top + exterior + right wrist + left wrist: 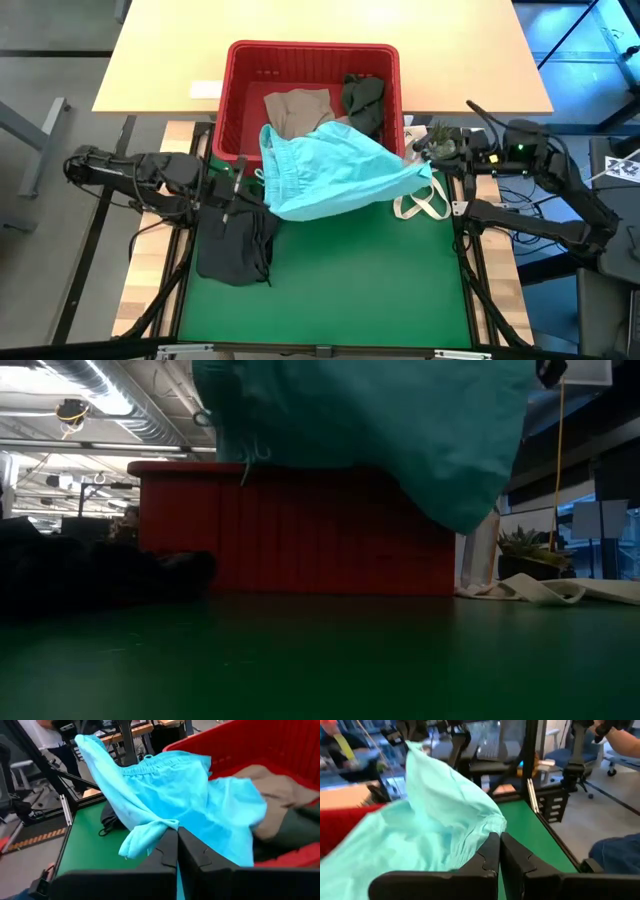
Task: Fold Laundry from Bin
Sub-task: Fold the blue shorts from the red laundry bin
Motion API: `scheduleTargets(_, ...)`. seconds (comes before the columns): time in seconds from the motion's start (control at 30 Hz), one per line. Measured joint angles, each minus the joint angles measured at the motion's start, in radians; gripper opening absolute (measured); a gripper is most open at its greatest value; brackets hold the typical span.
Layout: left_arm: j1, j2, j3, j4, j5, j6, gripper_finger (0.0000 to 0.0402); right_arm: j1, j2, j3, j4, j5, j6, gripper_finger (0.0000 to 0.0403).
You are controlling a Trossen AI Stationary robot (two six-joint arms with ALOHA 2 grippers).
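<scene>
Teal cloth (335, 170), soft & crinkly w/ a stretchy waist, hangs spread between 2 claws over the red plastic bin's (232, 100) near rim. Left claw (499, 851) pinches one edge tight; right claw (177, 845) pinches a bunched corner tight. Bin has ribbed walls, 2 cloths inside: tan (298, 110) & olive (364, 98). 1 floppy black cloth (235, 245) lies on green mat (350, 290). White bag (425, 203) sits by bin.

- No text, label, brand or number can be read in any view.
- The white slip (205, 90) on the surface shows no legible writing.
</scene>
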Motion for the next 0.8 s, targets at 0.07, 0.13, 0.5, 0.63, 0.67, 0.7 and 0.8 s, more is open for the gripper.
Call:
scheduleTargets(0.07, -0.020, 0.023, 0.000, -0.016, -0.024, -0.027, 0.0000, 0.000, -0.030, -0.052, 0.033, -0.003, 0.040, 0.0000)
scheduleTargets(0.13, -0.039, 0.048, 0.000, -0.030, -0.045, -0.047, 0.0000, 0.000, -0.056, -0.103, 0.069, -0.036, 0.074, 0.0000)
scheduleTargets(0.5, -0.164, 0.155, 0.000, -0.048, -0.073, -0.156, 0.0000, 0.197, -0.131, -0.244, 0.142, -0.021, 0.155, 0.0000)
scheduleTargets(0.63, -0.210, 0.179, 0.000, -0.047, -0.076, -0.164, 0.0000, 0.340, -0.129, -0.281, 0.163, 0.087, 0.200, 0.0000)
scheduleTargets(0.67, -0.220, 0.186, 0.000, -0.047, -0.076, -0.177, 0.0000, 0.377, -0.127, -0.290, 0.161, 0.117, 0.211, 0.0000)
scheduleTargets(0.7, -0.229, 0.193, 0.000, -0.048, -0.077, -0.193, 0.0000, 0.413, -0.123, -0.300, 0.161, 0.147, 0.227, 0.0000)
scheduleTargets(0.8, -0.254, 0.214, 0.000, -0.048, -0.094, -0.252, 0.0001, 0.528, -0.110, -0.325, 0.167, 0.254, 0.274, 0.0000)
